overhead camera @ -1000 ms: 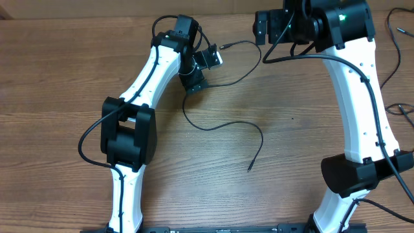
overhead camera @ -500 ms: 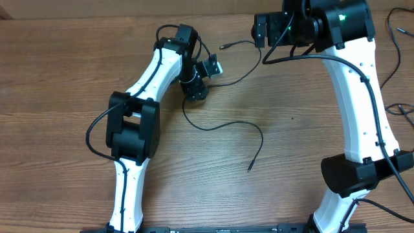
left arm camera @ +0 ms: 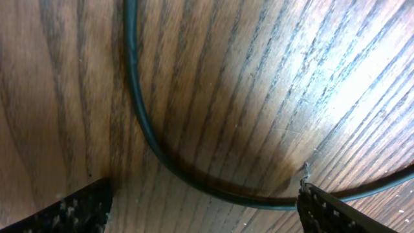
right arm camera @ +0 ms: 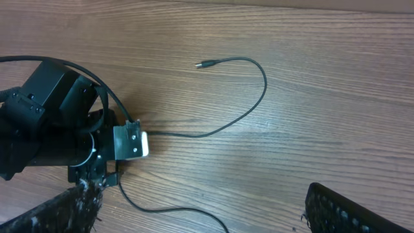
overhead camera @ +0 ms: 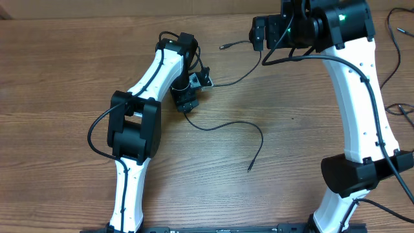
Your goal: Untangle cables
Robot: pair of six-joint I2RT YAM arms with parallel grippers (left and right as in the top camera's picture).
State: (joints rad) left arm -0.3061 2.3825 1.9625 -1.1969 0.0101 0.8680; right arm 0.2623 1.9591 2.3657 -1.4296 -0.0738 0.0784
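Observation:
A thin black cable lies loose on the wooden table. Its upper strand [overhead camera: 249, 71] ends in a small plug [overhead camera: 224, 46]. The lower strand [overhead camera: 226, 124] curves to a free end [overhead camera: 250, 169]. My left gripper [overhead camera: 186, 103] points down at the table where the two strands meet. In the left wrist view the cable [left arm camera: 168, 165] bends across the wood just ahead of the open left gripper [left arm camera: 207, 213], touching neither finger. My right gripper [overhead camera: 266, 31] hangs open at the back, holding nothing. Its wrist view shows the right gripper [right arm camera: 207, 213] above the plug [right arm camera: 206, 64] and the left gripper [right arm camera: 97, 175].
Thicker black robot cables [overhead camera: 396, 39] trail along the table's right edge. The left arm's elbow [overhead camera: 132, 126] and the right arm's base link [overhead camera: 352, 171] stand over the front half of the table [overhead camera: 58, 84].
My left gripper has swung to the front and a little to the left from near the upper strand, and come down over the cable's bend. The right arm has barely moved.

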